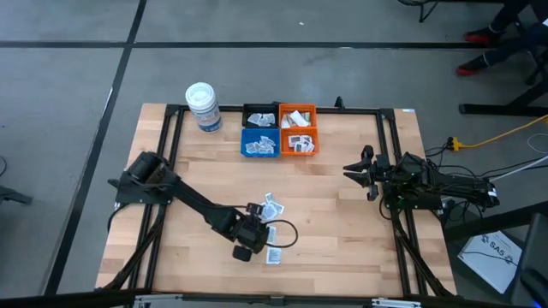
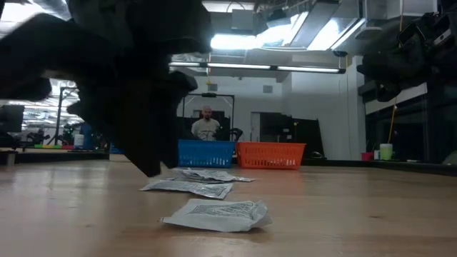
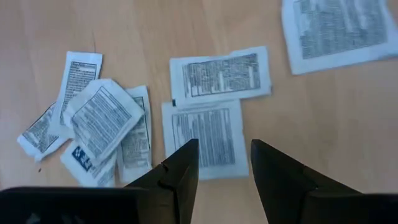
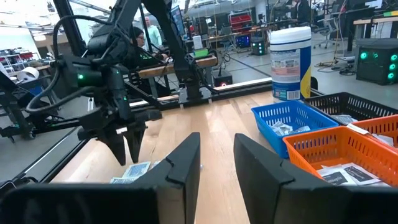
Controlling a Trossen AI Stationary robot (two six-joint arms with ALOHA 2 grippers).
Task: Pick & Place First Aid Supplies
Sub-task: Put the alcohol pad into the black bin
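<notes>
— High view first: where's the left gripper [image 1: 259, 228] standing?

— Down over the loose sachets [image 1: 272, 208] on the worktop [image 1: 342, 214], on the side of the heap away from the bins. One sachet lies apart from the heap, just past the gripper, nearer the worktop's edge.

— Has it got one?

— No. From its wrist camera the jaws stand apart with a narrow gap and nothing between them. The fingertips [image 3: 186, 163] hang above a flat white sachet with dark print [image 3: 205, 138]. More sachets [image 3: 93, 127] lie overlapping beside that one, one with blue print showing.

— And the bins?

— Well away from the heap, toward the far edge. Blue bin [image 1: 259, 143] and orange bin [image 1: 299, 143] side by side, a black bin [image 1: 260, 115] and a second orange one behind them, all with sachets inside. A white tub [image 1: 203, 106] stands just beside the black bin, on the side away from the orange ones.

— Right arm?

— Waiting off to the side of the bins, right gripper [image 1: 360, 169] clear of the heap. Its jaws are also parted a little and carry nothing.

— Anyone around?

— A person [image 2: 206, 123] shows beyond the worktop in the low view, behind the blue bin.
</notes>
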